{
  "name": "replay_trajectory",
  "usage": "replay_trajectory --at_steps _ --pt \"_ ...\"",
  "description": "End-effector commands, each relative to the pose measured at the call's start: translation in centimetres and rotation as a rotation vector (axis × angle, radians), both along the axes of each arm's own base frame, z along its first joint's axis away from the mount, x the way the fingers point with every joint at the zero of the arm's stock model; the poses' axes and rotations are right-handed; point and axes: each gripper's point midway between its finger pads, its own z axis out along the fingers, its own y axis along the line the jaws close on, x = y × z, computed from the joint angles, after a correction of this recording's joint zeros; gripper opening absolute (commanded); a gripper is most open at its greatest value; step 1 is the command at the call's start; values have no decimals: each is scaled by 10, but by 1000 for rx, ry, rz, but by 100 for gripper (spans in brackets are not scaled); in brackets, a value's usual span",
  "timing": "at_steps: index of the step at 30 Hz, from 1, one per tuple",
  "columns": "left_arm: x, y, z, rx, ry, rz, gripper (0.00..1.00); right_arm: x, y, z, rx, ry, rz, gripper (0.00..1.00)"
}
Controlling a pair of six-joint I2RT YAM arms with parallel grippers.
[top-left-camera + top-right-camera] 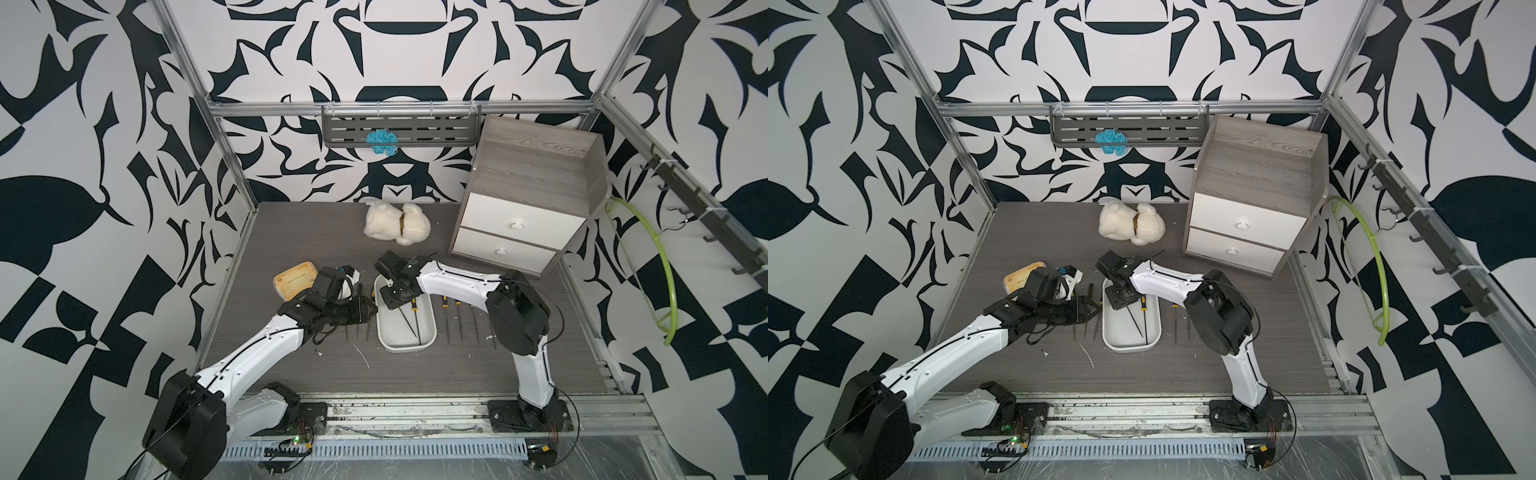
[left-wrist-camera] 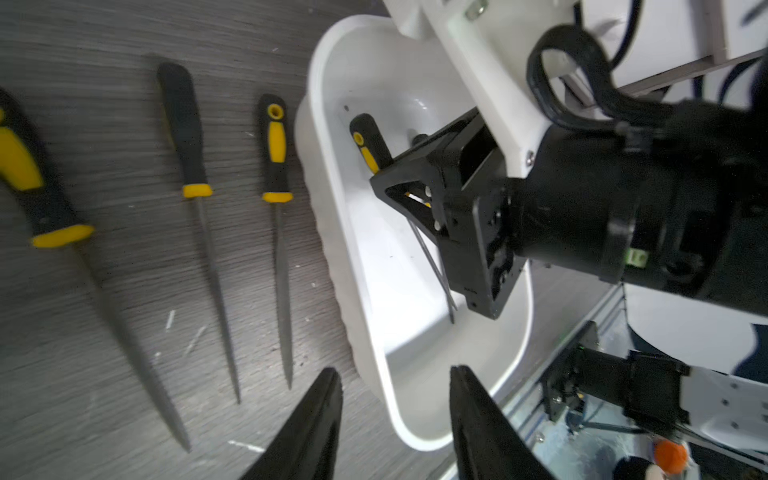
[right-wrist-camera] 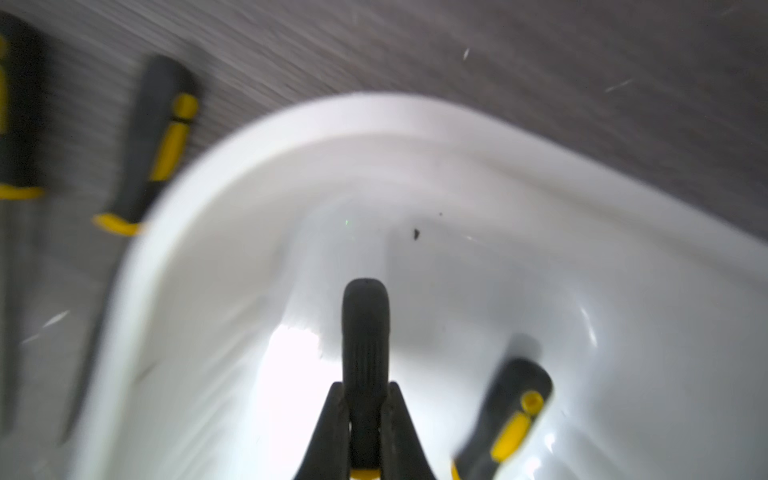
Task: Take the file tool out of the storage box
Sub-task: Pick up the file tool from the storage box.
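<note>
Right wrist view. Speaker 1: we are pinching the black handle of the file tool [image 3: 365, 328] between the two fingers of the right gripper [image 3: 365, 388], which is narrow and touching it on both sides. Are we counting the task as done?

Speaker 2: Not yet. We are holding the file tool inside the storage box [image 3: 257, 137]. Its handle end is pointing toward the rounded end wall, and white floor is showing all around it. We are not able to tell whether it is resting on that floor or hanging just clear.

Speaker 1: What else are we finding in the box?

Speaker 2: A second file [image 3: 513, 415] is lying just beside the held one, untouched. Other files [image 2: 276, 166] are lying in rows on the tabletop [image 1: 415, 374], on both sides of the box in both top views. We are judging those as already out, so the work is well along. What is remaining is lifting the held file over the rim and setting it down.

Speaker 1: And the left gripper [image 2: 395, 372]?

Speaker 2: We are keeping it partly open and empty, near the box's rim on its own side. We are not able to tell whether it is touching.
</note>
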Motion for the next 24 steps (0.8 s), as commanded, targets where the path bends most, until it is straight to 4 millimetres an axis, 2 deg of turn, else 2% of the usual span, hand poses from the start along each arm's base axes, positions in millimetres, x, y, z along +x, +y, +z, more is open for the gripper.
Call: replay_trajectory --at_steps 1,4,7,9,12,15,19,24 --pt "-5 -17 38 -172 -102 -76 51 14 17 71 187 -136 2 4" --pt "-6 -19 47 -232 -142 -75 60 12 24 104 302 -174 37 4" --pt "-10 -26 58 -318 -174 -107 63 13 23 139 388 -235 40 4" --pt "-10 -29 62 -355 -186 -111 66 7 23 164 479 -266 53 4" --pt "-14 -35 69 -432 -191 -140 75 -2 21 190 631 -284 44 3" --pt "-16 -44 65 -443 -170 -154 78 -10 17 205 736 -302 25 1" --pt "-23 -61 62 -434 -170 -208 77 -13 20 204 759 -278 23 1" --pt "-29 -74 57 -411 -150 -247 69 -13 24 199 793 -274 24 1"
